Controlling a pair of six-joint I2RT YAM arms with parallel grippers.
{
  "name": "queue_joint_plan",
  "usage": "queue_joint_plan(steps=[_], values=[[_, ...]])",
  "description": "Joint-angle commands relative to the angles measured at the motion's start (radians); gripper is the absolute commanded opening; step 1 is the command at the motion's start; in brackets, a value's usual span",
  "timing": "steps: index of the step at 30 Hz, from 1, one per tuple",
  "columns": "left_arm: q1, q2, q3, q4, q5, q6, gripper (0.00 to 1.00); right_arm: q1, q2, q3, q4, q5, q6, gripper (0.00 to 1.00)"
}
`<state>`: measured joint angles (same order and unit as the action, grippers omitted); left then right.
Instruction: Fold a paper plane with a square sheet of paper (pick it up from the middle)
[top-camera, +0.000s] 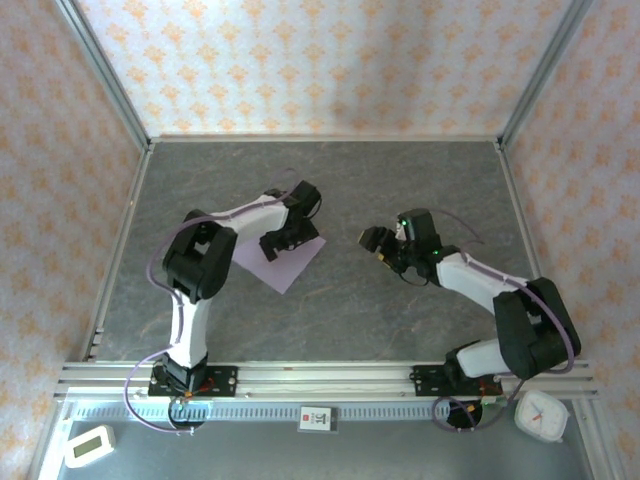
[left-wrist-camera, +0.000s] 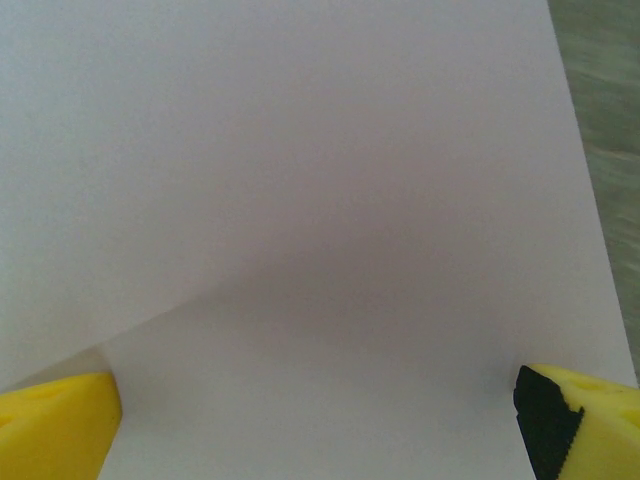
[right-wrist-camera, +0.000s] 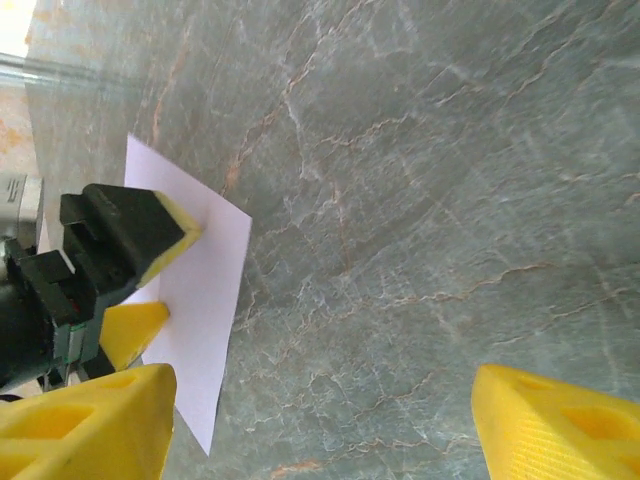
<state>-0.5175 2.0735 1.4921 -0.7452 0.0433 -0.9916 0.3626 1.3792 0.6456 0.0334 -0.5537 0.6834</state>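
The lavender square sheet of paper (top-camera: 293, 265) lies flat on the grey marble table, left of centre. My left gripper (top-camera: 281, 242) is right above its middle, open, with a yellow finger at each side. The left wrist view has the sheet (left-wrist-camera: 320, 180) across nearly all of it, a faint diagonal crease or shadow at lower left, and my left gripper (left-wrist-camera: 320, 425) spread wide over it. My right gripper (top-camera: 376, 240) hovers open to the right, off the paper. In its view the right gripper (right-wrist-camera: 320, 420) is over bare table, facing the sheet (right-wrist-camera: 205, 300) and the left fingers (right-wrist-camera: 165, 235).
The table (top-camera: 400, 190) is bounded by metal frame posts and patterned walls. An aluminium rail (top-camera: 320, 378) runs along the near edge. A white timer (top-camera: 88, 445) and a small clock (top-camera: 541, 415) sit in front of the rail.
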Motion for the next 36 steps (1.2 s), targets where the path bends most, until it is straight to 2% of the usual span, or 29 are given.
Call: queue_joint_plan(steps=[1,6,13,16,20,22,23,25,27,32,36], values=[[-0.06,0.102,0.092,0.014,0.058,0.325,1.0,-0.009,-0.022,-0.009,-0.004,-0.003,0.013,0.77],[-0.132,0.118,0.162,-0.04,0.044,0.527,1.0,-0.009,-0.019,-0.008,0.002,-0.005,0.035,0.78],[-0.133,0.006,0.123,-0.057,0.063,0.674,1.0,-0.009,-0.022,0.022,-0.016,-0.006,0.049,0.77],[-0.093,-0.054,0.125,-0.042,0.09,0.591,1.0,-0.009,-0.014,0.044,-0.03,-0.006,0.051,0.77],[-0.036,-0.115,0.083,0.04,0.14,0.314,1.0,-0.009,0.004,0.064,-0.038,-0.003,0.043,0.77],[-0.018,-0.099,0.074,0.045,0.152,0.144,1.0,-0.009,0.02,0.072,-0.045,0.004,0.036,0.77],[-0.016,-0.085,0.073,0.06,0.171,0.101,1.0,-0.009,0.027,0.075,-0.044,0.006,0.033,0.77],[-0.019,-0.045,0.094,0.037,0.14,0.001,1.0,-0.009,0.042,0.081,-0.043,0.006,0.03,0.77],[-0.019,0.005,0.136,0.013,0.125,-0.032,1.0,-0.009,0.057,0.086,-0.037,0.007,0.027,0.77],[-0.04,0.138,0.335,-0.137,0.026,-0.006,1.0,-0.009,0.083,0.091,-0.022,0.001,0.024,0.77],[-0.044,0.176,0.369,-0.175,0.003,0.001,1.0,-0.011,0.091,0.085,-0.007,-0.001,0.026,0.77]])
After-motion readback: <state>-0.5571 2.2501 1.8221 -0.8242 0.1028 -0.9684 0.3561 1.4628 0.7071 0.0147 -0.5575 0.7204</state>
